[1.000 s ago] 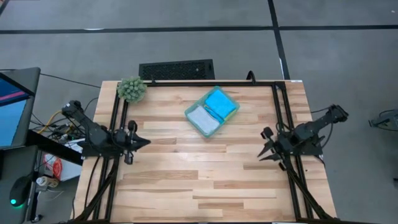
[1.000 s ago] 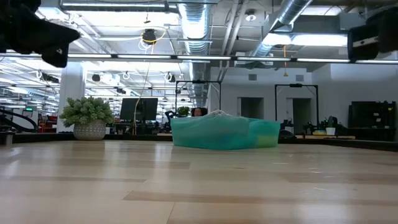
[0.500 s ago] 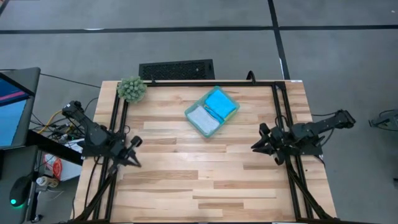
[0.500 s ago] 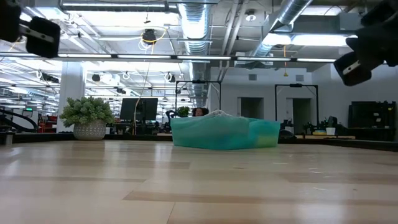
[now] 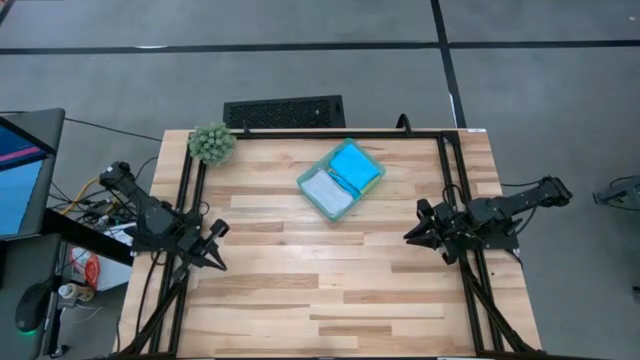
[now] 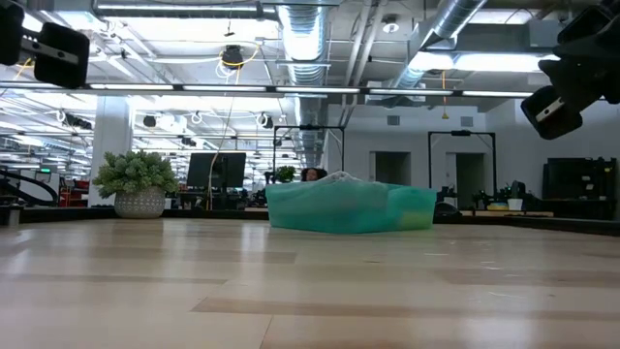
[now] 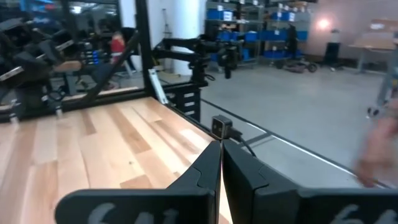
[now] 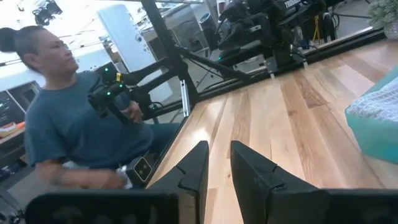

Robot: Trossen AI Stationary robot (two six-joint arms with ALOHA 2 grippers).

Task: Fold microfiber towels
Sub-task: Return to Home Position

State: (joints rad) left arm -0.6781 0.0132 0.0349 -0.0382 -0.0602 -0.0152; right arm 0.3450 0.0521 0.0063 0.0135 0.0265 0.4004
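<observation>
Both arms hang clear of the work above the pale wooden plank table [image 5: 300, 290], with nothing left on its boards to fold. The translucent teal-green shallow tray [image 5: 318, 162] sits toward the far middle of the table. It holds a folded sky-blue microfiber towel [image 5: 353, 163] at its far end and a folded light grey microfiber towel [image 5: 322, 190] beside it at its near end. Any cloths beneath them cannot be made out.

A second ago the left gripper [image 5: 216, 258] pointed inward across the boards. It has since swung to angle down along the table's left edge, and its fingers [image 7: 205, 177] are pressed together on nothing. The right gripper [image 5: 410, 236] has turned a little at the right edge as its arm settles outward, and its fingers [image 8: 194, 165] stand slightly parted and empty. In the last half second neither arm has shifted noticeably.

The tray has not moved. Judged from this, the folding looks complete and the arms look at or near their rest poses. The small fuzzy green plant ball [image 5: 212, 143] sits untouched at the far left corner, and a person in a blue-grey shirt [image 8: 74, 134] sits beyond the table.
</observation>
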